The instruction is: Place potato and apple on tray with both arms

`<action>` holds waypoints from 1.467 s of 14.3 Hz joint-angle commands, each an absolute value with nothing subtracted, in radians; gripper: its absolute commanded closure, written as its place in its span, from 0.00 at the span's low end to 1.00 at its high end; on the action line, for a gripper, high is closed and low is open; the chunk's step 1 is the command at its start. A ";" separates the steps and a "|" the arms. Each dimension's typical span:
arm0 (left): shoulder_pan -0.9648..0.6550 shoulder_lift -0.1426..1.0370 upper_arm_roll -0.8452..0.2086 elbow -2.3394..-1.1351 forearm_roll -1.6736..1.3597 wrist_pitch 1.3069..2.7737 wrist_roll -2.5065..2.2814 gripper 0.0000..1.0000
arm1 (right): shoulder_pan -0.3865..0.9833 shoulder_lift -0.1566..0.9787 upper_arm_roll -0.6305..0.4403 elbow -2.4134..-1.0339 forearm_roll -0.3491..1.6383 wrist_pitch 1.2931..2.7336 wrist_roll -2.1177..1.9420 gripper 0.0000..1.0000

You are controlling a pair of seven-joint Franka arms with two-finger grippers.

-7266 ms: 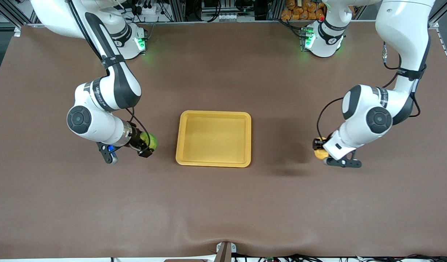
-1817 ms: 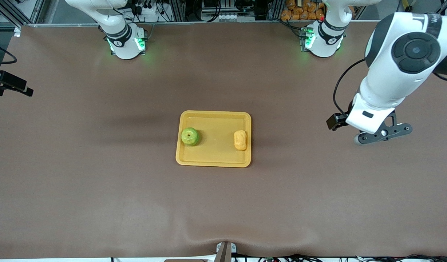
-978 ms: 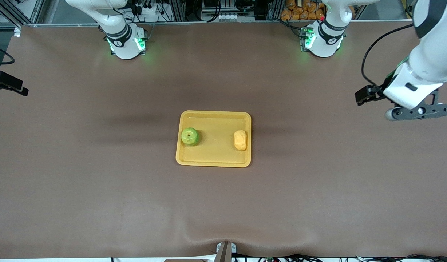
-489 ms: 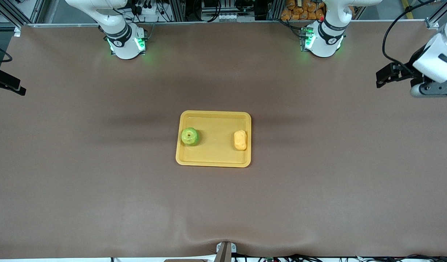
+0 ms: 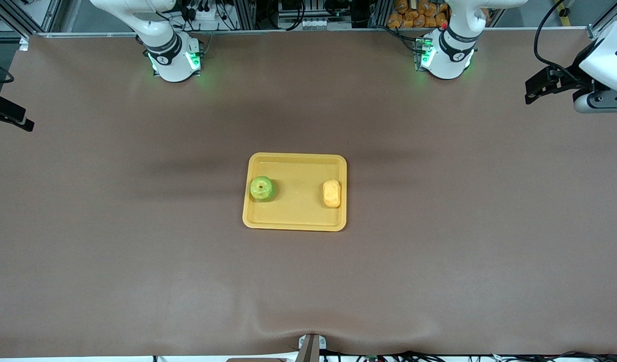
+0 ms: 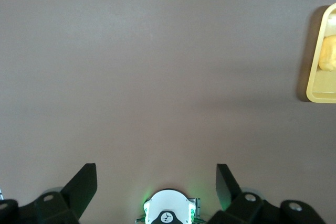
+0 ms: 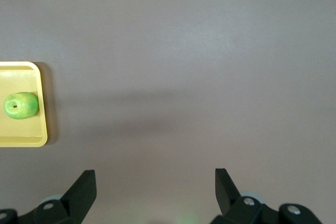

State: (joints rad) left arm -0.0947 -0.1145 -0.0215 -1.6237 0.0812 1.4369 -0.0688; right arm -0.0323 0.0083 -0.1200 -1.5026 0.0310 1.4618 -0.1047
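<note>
The left gripper (image 6: 156, 182) hangs spread and empty above bare table at the left arm's end, well apart from the tray (image 5: 294, 223). The right gripper (image 7: 155, 186), also spread and empty, hangs above the table's other end. On the tray, the apple (image 5: 262, 188) and potato (image 5: 331, 193) lie at its 2 ends, apart
</note>
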 commanded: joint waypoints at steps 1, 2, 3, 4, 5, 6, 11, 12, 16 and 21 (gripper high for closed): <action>-0.094 -0.155 -0.018 -1.634 0.058 1.427 -0.041 0.00 | -0.040 0.015 -0.115 -1.493 0.049 1.450 -0.109 0.00; -0.097 -0.153 -0.018 -1.632 0.057 1.428 -0.041 0.00 | -0.040 0.015 -0.115 -1.493 0.049 1.450 -0.107 0.00; -0.098 -0.152 -0.023 -1.632 0.057 1.430 -0.043 0.00 | -0.040 0.015 -0.115 -1.493 0.049 1.450 -0.107 0.00; -0.098 -0.149 -0.023 -1.632 0.055 1.436 -0.043 0.00 | -0.040 0.015 -0.115 -1.493 0.049 1.450 -0.107 0.00; -0.094 -0.146 -0.023 -1.628 0.048 1.440 -0.041 0.00 | -0.040 0.015 -0.115 -1.493 0.049 1.451 -0.107 0.00; -0.092 -0.141 -0.020 -1.628 0.020 1.443 -0.041 0.00 | -0.041 0.015 -0.115 -1.493 0.051 1.451 -0.107 0.00; -0.095 -0.114 -0.020 -1.626 0.012 1.443 -0.044 0.00 | -0.041 0.017 -0.115 -1.493 0.051 1.453 -0.107 0.00; -0.095 -0.114 -0.020 -1.628 0.011 1.443 -0.044 0.00 | -0.041 0.017 -0.115 -1.493 0.051 1.453 -0.106 0.00; -0.095 -0.103 -0.020 -1.626 0.011 1.453 -0.044 0.00 | -0.041 0.018 -0.115 -1.493 0.052 1.459 -0.107 0.00; -0.091 -0.101 -0.018 -1.620 0.008 1.474 -0.041 0.00 | -0.041 0.018 -0.115 -1.491 0.051 1.462 -0.107 0.00</action>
State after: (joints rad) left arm -0.0973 -0.0987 -0.0221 -1.6259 0.0295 1.4681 -0.0629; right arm -0.0323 0.0124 -0.1199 -1.5031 0.0334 1.4637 -0.1047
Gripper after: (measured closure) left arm 0.000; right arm 0.000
